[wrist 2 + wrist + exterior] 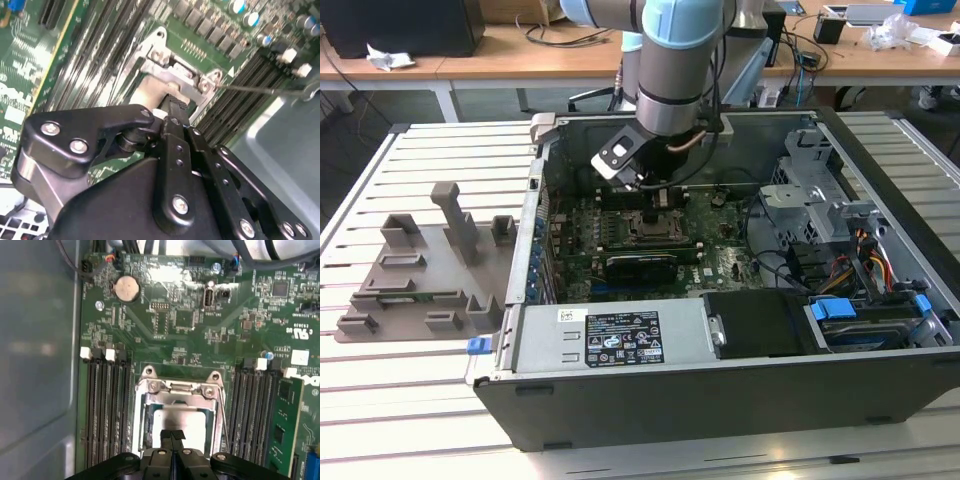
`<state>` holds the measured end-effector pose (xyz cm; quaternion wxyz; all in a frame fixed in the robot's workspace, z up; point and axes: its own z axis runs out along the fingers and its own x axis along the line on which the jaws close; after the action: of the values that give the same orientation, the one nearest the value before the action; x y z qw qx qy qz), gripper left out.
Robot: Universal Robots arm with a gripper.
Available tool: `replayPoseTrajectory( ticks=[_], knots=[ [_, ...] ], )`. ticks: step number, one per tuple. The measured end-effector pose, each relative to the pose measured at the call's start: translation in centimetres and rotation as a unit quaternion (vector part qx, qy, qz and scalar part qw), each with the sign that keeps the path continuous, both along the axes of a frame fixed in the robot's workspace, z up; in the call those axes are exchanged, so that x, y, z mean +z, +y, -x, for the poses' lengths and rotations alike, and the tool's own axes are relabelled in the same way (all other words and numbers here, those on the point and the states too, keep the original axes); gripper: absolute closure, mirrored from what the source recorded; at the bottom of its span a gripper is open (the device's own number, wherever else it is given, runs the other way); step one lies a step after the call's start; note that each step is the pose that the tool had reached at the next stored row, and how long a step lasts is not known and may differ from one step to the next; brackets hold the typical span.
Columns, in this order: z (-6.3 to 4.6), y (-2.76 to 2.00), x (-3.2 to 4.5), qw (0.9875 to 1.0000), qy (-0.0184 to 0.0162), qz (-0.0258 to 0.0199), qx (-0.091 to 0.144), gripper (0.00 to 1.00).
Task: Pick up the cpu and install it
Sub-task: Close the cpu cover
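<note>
So the cpu [189, 421] is sitting flat inside the metal socket frame [176, 387] on the green motherboard [190, 320], between two banks of black memory slots [107, 405]. It's a small square with a plain silvery-grey top plate, slightly shiny, with a thin darker rim. The gripper [171, 436] hangs right over one edge of it, fingers pinched together with nothing between them. Can't tell if the tips actually touch the plate.
</note>
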<state>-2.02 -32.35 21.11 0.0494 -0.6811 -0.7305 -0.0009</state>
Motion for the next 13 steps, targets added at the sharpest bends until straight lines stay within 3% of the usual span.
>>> replayPoseTrajectory(
  ticks=[3,7,11,13],
  knots=[
    [0.0,-0.11,-0.09,1.0000,0.0000,0.0058,0.003,0.89],
    [0.0,-0.13,-0.73,0.9999,0.0003,0.0063,0.008,0.89],
    [-2.0,-0.11,-0.81,0.9999,0.0012,0.0058,0.009,0.89],
    [-2.2,-0.11,-0.77,0.9999,0.0012,0.0057,0.009,0.89]
  ],
)
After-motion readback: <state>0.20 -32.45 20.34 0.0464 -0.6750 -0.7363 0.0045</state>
